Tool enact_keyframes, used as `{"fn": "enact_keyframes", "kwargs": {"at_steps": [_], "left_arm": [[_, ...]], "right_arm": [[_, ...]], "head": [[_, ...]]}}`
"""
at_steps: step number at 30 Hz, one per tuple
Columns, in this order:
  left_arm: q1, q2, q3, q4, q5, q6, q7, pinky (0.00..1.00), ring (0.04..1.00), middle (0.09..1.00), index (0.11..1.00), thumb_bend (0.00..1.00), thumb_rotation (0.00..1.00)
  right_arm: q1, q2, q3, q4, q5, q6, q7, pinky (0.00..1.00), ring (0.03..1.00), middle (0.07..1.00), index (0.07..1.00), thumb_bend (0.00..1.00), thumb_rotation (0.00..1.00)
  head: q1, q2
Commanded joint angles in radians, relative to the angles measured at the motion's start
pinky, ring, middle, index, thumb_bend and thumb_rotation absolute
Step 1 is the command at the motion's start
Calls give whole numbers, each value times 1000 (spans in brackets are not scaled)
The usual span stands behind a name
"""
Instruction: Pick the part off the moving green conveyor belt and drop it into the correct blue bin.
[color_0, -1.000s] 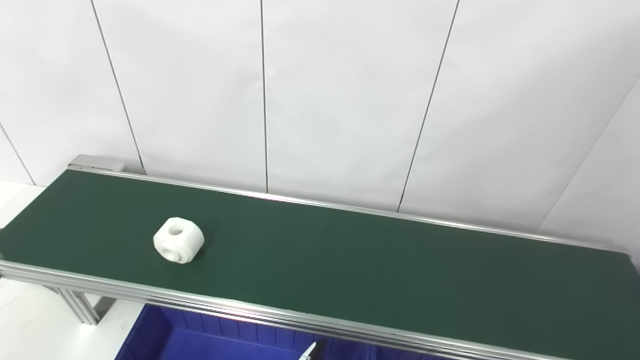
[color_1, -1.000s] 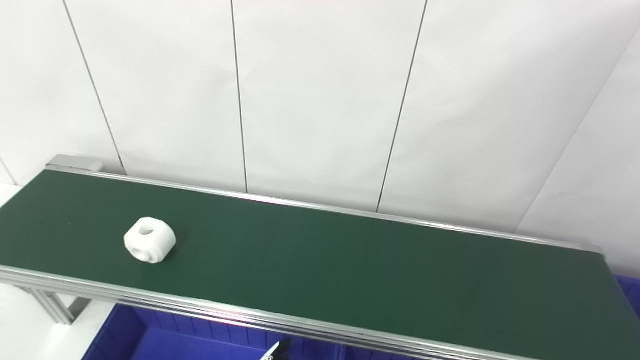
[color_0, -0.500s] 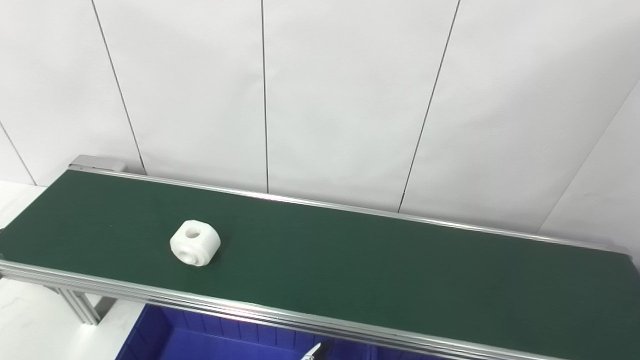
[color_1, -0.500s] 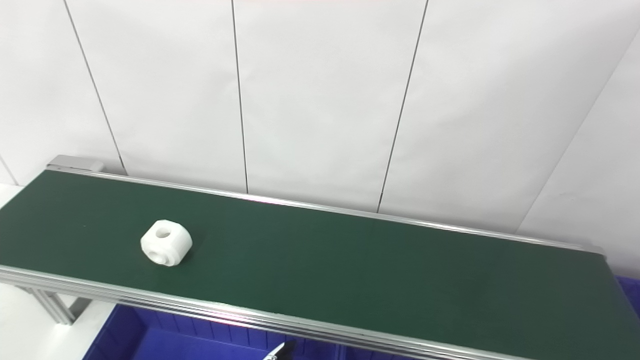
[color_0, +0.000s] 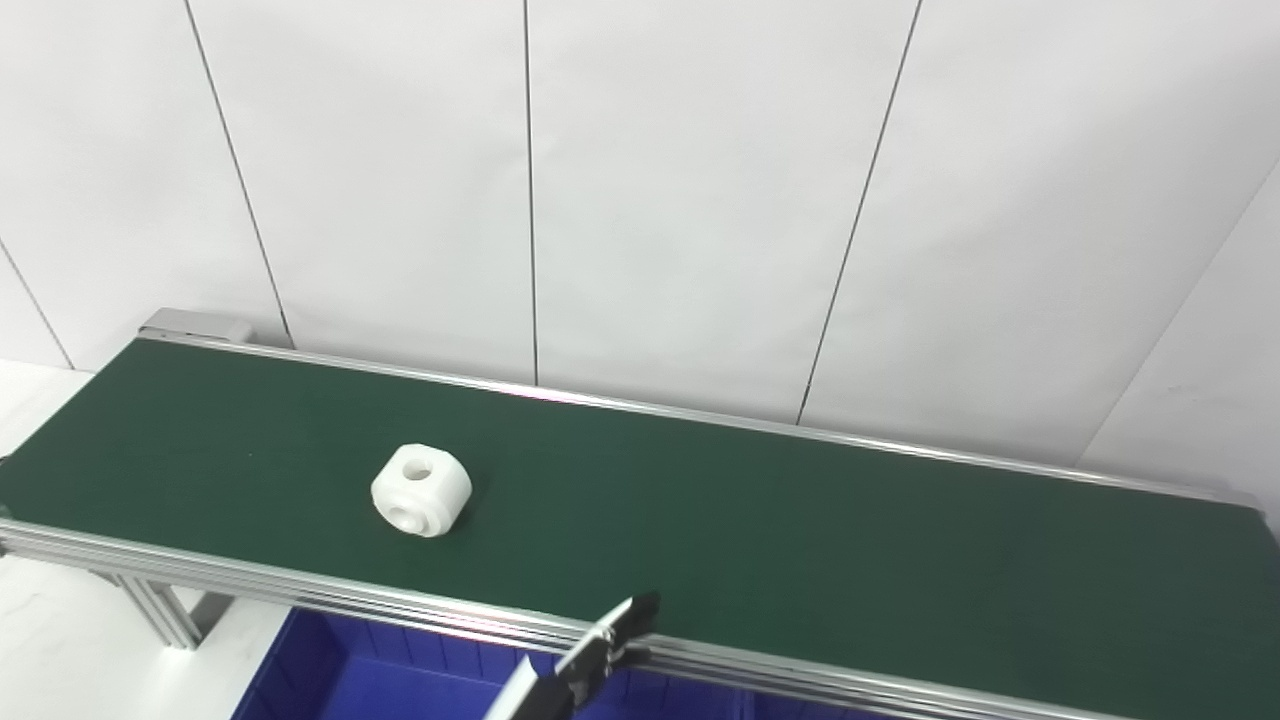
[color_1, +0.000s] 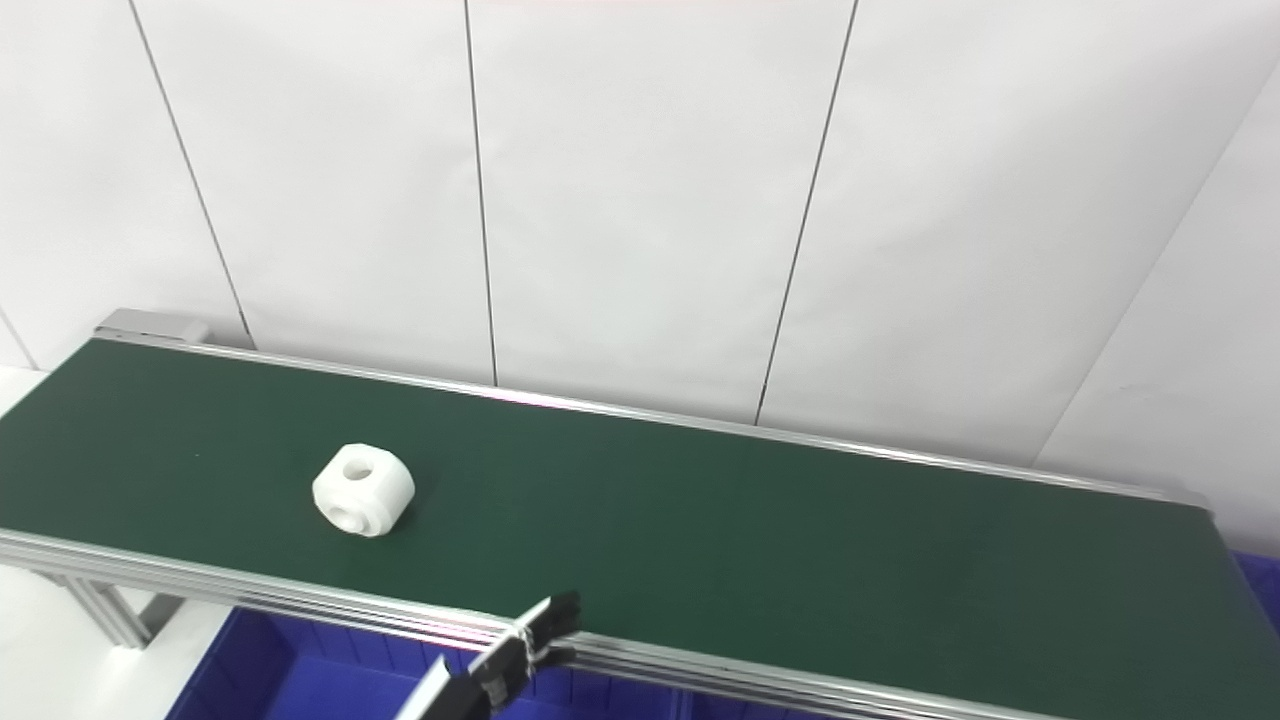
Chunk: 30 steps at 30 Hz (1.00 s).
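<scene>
Part (color_0: 421, 490) (white, rounded, holed) on belt (color_0: 800, 540)

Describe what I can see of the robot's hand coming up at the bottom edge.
Only a slim part of one hand shows: a black fingertip, silvery metal linkage behind it, and a white segment running off the bottom edge. No cables or markings are visible.

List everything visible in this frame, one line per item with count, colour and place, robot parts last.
part: one, white, with holes, lying on the left portion of the belt.
conveyor belt: one, dark green with silver rails, running across the picture from left to right.
blue bin: at least one, blue, below the belt's near rail; another blue edge shows at far right in the right eye view.
wall panels: white, behind the belt.
robot hand: one partly seen, black and silver, rising at the bottom edge over the near rail; which arm is unclear.
</scene>
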<state>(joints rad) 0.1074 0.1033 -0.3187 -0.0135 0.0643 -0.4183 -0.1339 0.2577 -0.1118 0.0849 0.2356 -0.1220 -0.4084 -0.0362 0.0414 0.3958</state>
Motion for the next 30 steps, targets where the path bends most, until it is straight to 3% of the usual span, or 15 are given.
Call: {"fn": "enact_keyframes", "kwargs": {"at_steps": [1, 6, 10, 15, 18, 21, 30], "left_arm": [[-66, 26, 31, -54, -1, -20, -14, 851, 914, 939, 923, 753, 675], [-181, 85, 98, -52, 33, 18, -40, 907, 955, 977, 971, 751, 761], [-259, 125, 135, -52, 70, 74, -55, 988, 998, 1000, 999, 733, 828], [-375, 185, 166, -19, 107, 145, -86, 975, 1000, 1000, 1000, 686, 840], [-441, 219, 179, 44, 139, 159, -92, 970, 1000, 1000, 1000, 683, 717], [-511, 254, 174, 114, 172, 184, -110, 957, 1000, 1000, 1000, 714, 661], [-661, 329, 87, 285, 343, 219, -168, 856, 958, 1000, 999, 786, 429]], "right_arm": [[-8, 2, 1, -18, 5, -60, -5, 1000, 1000, 1000, 1000, 693, 981], [-12, 5, 4, -21, 7, -59, -3, 1000, 1000, 1000, 1000, 695, 979], [-10, 14, 2, -38, -6, -56, -6, 994, 1000, 1000, 1000, 741, 968], [-7, 22, -3, -54, -17, -46, -9, 959, 999, 1000, 1000, 795, 929], [-4, 26, -7, -72, -9, -42, -6, 946, 992, 1000, 1000, 804, 902], [-2, 29, -9, -96, 0, -27, 1, 948, 992, 1000, 1000, 795, 894], [-9, 27, -11, -142, 9, 10, 18, 967, 998, 999, 1000, 740, 912]], "head": [[-1, 4], [-46, 31], [-126, 70], [-188, 133], [-195, 162], [-194, 195], [-165, 232]]}}
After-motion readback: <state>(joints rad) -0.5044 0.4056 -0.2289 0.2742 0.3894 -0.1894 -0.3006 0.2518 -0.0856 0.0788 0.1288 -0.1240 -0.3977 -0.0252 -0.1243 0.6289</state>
